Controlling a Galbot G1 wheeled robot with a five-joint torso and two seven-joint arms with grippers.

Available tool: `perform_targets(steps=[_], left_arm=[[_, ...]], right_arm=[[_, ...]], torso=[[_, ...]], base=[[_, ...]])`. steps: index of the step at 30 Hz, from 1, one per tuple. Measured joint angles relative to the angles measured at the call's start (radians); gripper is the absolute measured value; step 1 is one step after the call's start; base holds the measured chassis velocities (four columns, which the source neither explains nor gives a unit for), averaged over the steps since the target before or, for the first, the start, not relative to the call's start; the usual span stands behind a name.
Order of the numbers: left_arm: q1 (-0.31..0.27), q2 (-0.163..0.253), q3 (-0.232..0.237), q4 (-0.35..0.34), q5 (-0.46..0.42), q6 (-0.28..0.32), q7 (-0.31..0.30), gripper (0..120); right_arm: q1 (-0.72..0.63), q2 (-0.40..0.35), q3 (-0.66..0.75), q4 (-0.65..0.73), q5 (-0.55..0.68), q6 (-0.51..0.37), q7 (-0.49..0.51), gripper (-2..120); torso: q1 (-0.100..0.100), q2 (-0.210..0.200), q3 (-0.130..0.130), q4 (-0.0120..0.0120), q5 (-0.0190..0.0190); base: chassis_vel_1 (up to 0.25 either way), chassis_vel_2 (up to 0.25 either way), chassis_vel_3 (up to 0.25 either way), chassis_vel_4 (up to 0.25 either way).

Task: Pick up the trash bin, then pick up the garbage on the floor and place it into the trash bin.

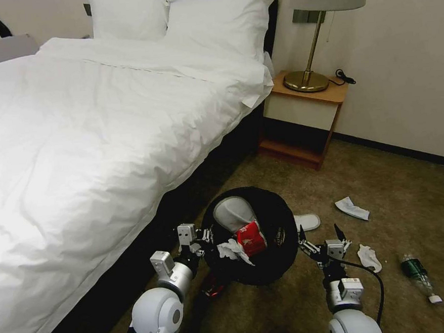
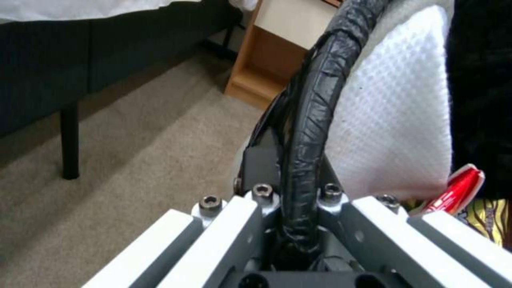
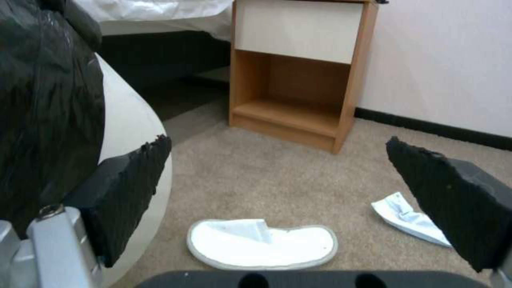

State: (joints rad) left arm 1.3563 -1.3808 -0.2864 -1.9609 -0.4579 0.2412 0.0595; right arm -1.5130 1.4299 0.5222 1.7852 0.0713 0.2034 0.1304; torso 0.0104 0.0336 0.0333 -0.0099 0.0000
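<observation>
The black trash bin (image 1: 280,243) tips its mouth towards me beside the bed. Inside lie a white slipper (image 1: 233,212), a red snack packet (image 1: 251,238) and crumpled white tissue (image 1: 232,249). My left gripper (image 1: 206,240) is shut on the bin's near-left rim (image 2: 309,120), which runs between its fingers (image 2: 261,160) in the left wrist view. My right gripper (image 1: 320,231) hangs open just right of the bin, above a second white slipper (image 3: 261,244) on the carpet. More garbage lies to the right: white tissues (image 1: 351,208) (image 1: 369,257) and a green bottle (image 1: 417,272). A red can (image 1: 213,289) sits under the bin.
The bed (image 1: 78,146) fills the left, its dark base close behind the bin. A wooden nightstand (image 1: 302,115) with a brass lamp (image 1: 307,79) stands against the wall ahead. Open carpet (image 1: 395,185) spreads to the right.
</observation>
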Motion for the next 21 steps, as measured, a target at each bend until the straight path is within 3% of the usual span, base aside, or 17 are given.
perform_targets(steps=[21], left_arm=[[0.006,-0.001,-0.003,-0.009,0.000,-0.002,0.011,0]], right_arm=[[-0.009,0.007,-0.006,0.002,-0.016,0.017,-0.004,100]], torso=[[0.000,-0.001,-0.001,0.0002,0.0000]], base=[[0.000,0.000,0.000,0.000]])
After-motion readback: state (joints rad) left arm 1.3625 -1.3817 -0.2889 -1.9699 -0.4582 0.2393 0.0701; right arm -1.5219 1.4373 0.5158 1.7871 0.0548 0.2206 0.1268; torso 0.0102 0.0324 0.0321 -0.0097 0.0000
